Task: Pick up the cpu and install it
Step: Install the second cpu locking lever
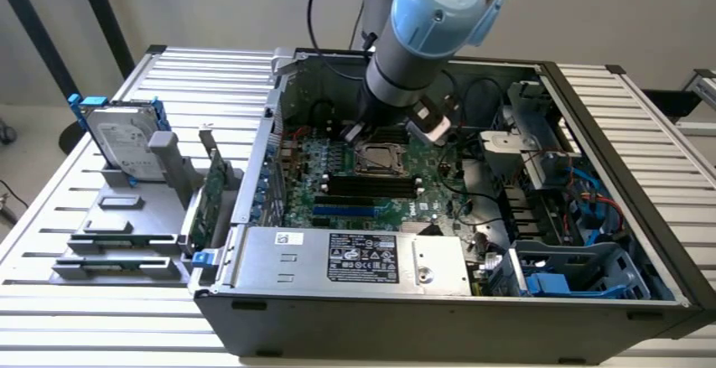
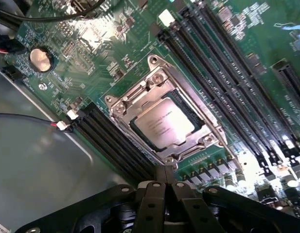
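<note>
The cpu (image 2: 164, 124), a small square chip with a silvery-grey top plate, lies flat inside the metal socket frame (image 2: 140, 97) on the green motherboard (image 2: 91, 53). My gripper (image 2: 165, 171) is shut, its dark fingers pressed together with nothing between them, and it hovers just off one edge of the socket. In the exterior view the arm (image 1: 431, 33) reaches down into the open computer case (image 1: 448, 334), with its wrist directly behind the socket (image 1: 388, 160).
Black memory slots (image 2: 222, 73) flank the socket on both sides. A silver power supply (image 1: 347, 259) fills the case's front, with drive bays and cables (image 1: 559, 192) at the exterior view's right. Outside on the left stand a hard drive (image 1: 117, 146) and a green card (image 1: 207, 204).
</note>
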